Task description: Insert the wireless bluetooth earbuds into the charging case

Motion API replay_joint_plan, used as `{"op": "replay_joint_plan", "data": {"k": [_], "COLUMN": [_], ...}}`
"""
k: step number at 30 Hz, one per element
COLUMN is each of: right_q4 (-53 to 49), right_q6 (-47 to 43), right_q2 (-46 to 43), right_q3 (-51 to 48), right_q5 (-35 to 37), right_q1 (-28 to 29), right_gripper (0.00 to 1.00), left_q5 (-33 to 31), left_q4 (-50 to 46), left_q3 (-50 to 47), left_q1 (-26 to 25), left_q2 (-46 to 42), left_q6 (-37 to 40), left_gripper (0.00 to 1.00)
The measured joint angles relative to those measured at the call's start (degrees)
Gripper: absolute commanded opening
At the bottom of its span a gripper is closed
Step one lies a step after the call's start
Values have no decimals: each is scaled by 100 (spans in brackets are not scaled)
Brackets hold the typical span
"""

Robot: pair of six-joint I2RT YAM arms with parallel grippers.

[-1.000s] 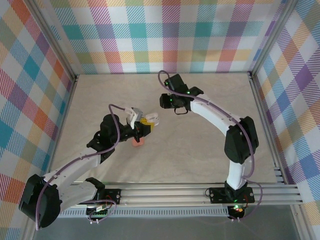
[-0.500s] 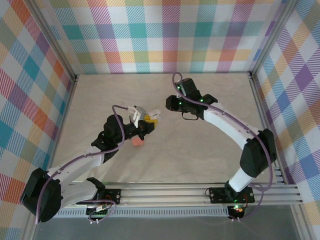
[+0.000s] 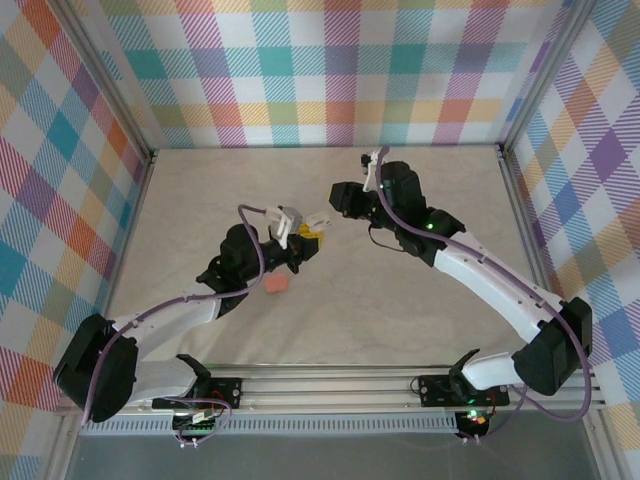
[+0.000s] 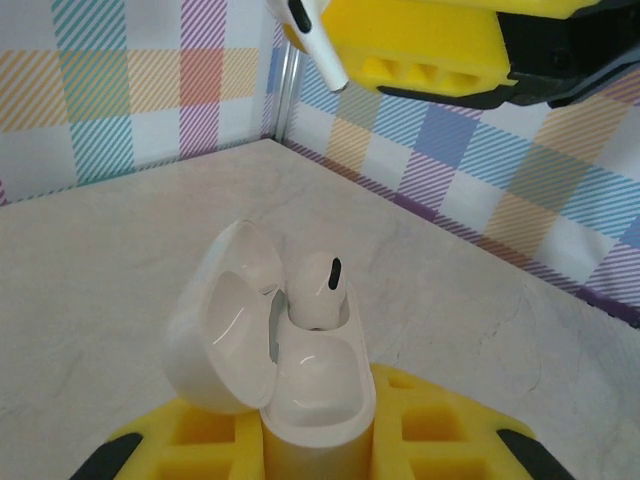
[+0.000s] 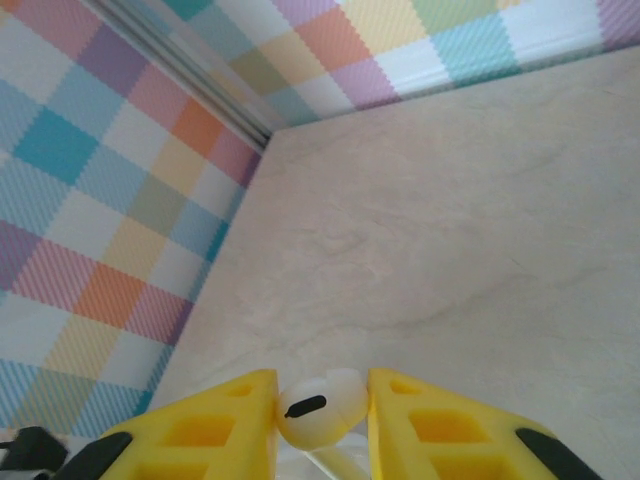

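Held stock: my left claw (image 4: 315,447) clamped on the white glossy pebble-shaped charging case (image 4: 325,385), lid open, one white stemmed plastic earbud (image 4: 318,290) seated inside; above and beyond, clear of the case, my right claw (image 5: 320,420) pinching a second white earbud (image 5: 322,400).

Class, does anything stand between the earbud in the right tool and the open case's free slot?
Nothing visible does. The earbud, pinched in the right tool, hangs in open air beyond the case in the left tool; lid swung back, near slot bare, seated earbud beside it.
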Motion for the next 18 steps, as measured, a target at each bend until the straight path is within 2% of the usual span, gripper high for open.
{"op": "replay_joint_plan", "data": {"k": [6,18], "right_q4": [544,944], "right_q6": [28,129], "right_q2": [-9,-48], "right_q3": [-238,-358], "right_q5": [-90,-85], "right_q1": [195,396], "right_gripper": [28,27], "left_q5": [-90,-527], "left_q4": [127,376], "left_q3": [179,299], "left_q1": [-92,-251], "left_q2": [103,358], "left_q6": [-2,-107], "left_gripper": [0,0]}}
